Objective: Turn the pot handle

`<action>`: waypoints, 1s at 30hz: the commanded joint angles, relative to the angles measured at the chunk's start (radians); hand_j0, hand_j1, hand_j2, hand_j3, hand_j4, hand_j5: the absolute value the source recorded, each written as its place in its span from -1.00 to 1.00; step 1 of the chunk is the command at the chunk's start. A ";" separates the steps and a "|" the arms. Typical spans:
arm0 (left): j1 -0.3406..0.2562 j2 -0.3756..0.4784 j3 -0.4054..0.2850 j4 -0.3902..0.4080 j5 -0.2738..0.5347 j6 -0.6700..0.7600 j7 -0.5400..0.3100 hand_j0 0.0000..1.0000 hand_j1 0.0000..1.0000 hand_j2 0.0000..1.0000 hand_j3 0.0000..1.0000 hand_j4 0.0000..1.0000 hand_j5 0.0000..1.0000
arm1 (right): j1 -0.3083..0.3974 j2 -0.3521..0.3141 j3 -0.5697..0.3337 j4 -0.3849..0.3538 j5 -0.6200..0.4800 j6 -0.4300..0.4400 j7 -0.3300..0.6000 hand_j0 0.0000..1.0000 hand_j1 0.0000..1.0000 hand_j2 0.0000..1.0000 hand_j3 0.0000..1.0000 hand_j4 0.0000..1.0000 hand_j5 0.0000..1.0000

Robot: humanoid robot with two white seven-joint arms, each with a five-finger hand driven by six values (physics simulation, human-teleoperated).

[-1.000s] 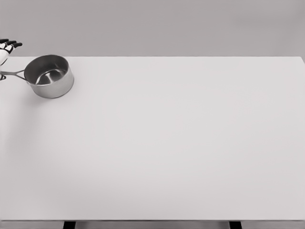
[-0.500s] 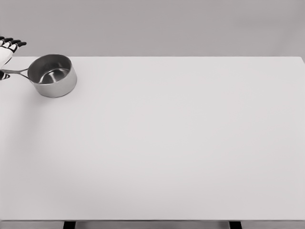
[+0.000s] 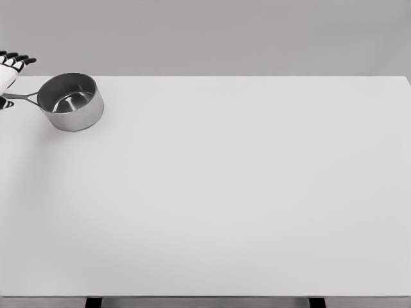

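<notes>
A shiny steel pot point(image 3: 71, 101) stands upright near the far left corner of the white table point(image 3: 231, 192). Its thin handle point(image 3: 19, 97) points left, toward the picture's edge. My left hand point(image 3: 6, 72) shows only partly at that edge, right at the handle's outer end and mostly above it. The frame cuts off most of the hand, so its hold on the handle cannot be made out. My right arm is out of view.
The table's far edge runs just behind the pot, with a plain grey wall beyond it. Two dark table legs point(image 3: 94, 301) show under the near edge.
Pot and left hand shifted together a little to the right and away from me between one second and half a second ago. Since then nothing has moved.
</notes>
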 commanded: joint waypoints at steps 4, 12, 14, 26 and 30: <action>0.029 -0.001 0.004 -0.093 0.010 -0.001 -0.001 1.00 1.00 1.00 1.00 1.00 1.00 | 0.000 0.000 0.000 0.000 -0.001 0.000 0.000 1.00 1.00 1.00 1.00 1.00 1.00; 0.051 -0.003 0.004 -0.139 0.012 -0.001 -0.002 1.00 1.00 1.00 1.00 1.00 1.00 | 0.000 0.000 0.000 0.000 -0.001 0.000 0.000 1.00 1.00 1.00 1.00 1.00 1.00; 0.051 -0.003 0.004 -0.172 0.016 -0.001 -0.004 1.00 1.00 1.00 1.00 1.00 1.00 | 0.000 0.000 0.000 0.000 -0.001 0.000 0.000 1.00 1.00 1.00 1.00 1.00 1.00; 0.410 0.128 0.010 -1.011 0.229 -0.001 -0.019 1.00 1.00 1.00 1.00 1.00 1.00 | 0.000 0.000 0.000 0.000 -0.001 0.000 0.000 1.00 1.00 1.00 1.00 1.00 1.00; 0.535 0.171 0.006 -1.160 0.394 -0.001 -0.020 1.00 1.00 1.00 1.00 1.00 1.00 | 0.000 0.000 0.000 0.000 -0.001 0.000 0.000 1.00 1.00 1.00 1.00 1.00 1.00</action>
